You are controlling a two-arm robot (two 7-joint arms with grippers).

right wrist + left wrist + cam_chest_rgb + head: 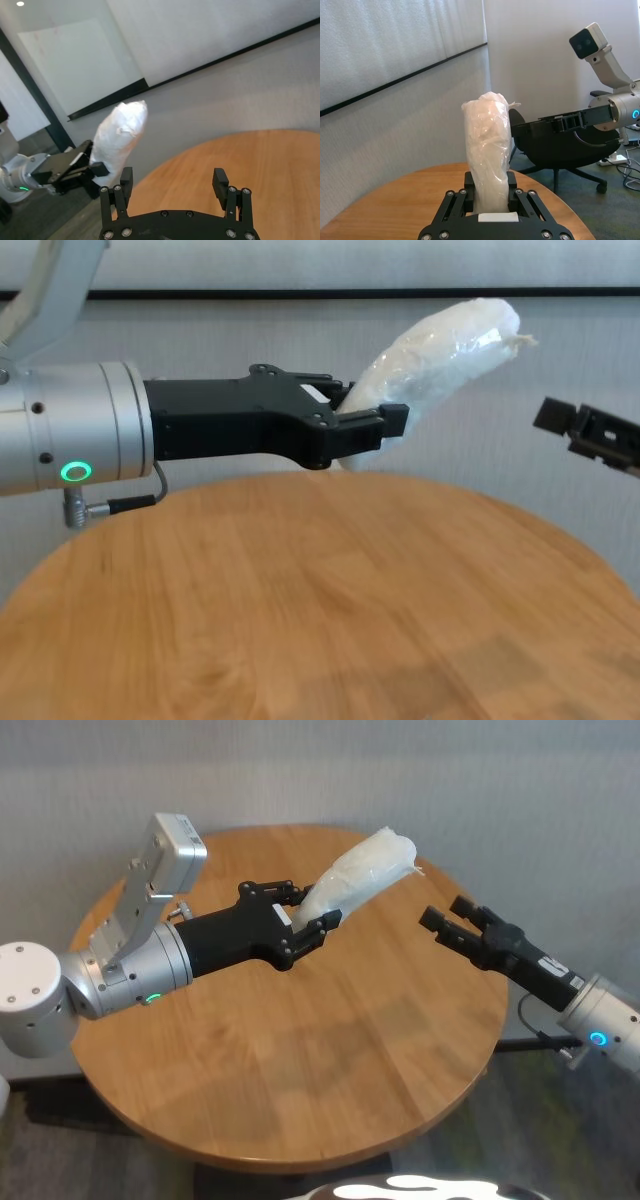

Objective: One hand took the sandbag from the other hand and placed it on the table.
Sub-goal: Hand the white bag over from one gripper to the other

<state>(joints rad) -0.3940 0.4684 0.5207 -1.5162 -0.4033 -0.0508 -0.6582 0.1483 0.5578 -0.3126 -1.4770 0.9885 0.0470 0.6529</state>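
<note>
The white sandbag (360, 875) sticks up and to the right, well above the round wooden table (330, 1060). My left gripper (308, 912), the one with the green ring, is shut on its lower end. The tied tuft points toward my right gripper (445, 912), with the blue ring, which hangs open a short gap to the right of the bag's tip and does not touch it. In the left wrist view the sandbag (487, 150) rises straight out of the jaws. The right wrist view has the open right gripper (173, 176) facing the sandbag (122, 132). In the chest view the sandbag (440, 345) is above the table (300, 600).
A grey wall stands close behind the table's far edge. A black office chair (560, 150) sits on the floor beyond the table on the right arm's side. The camera bracket (150, 890) rises from my left wrist.
</note>
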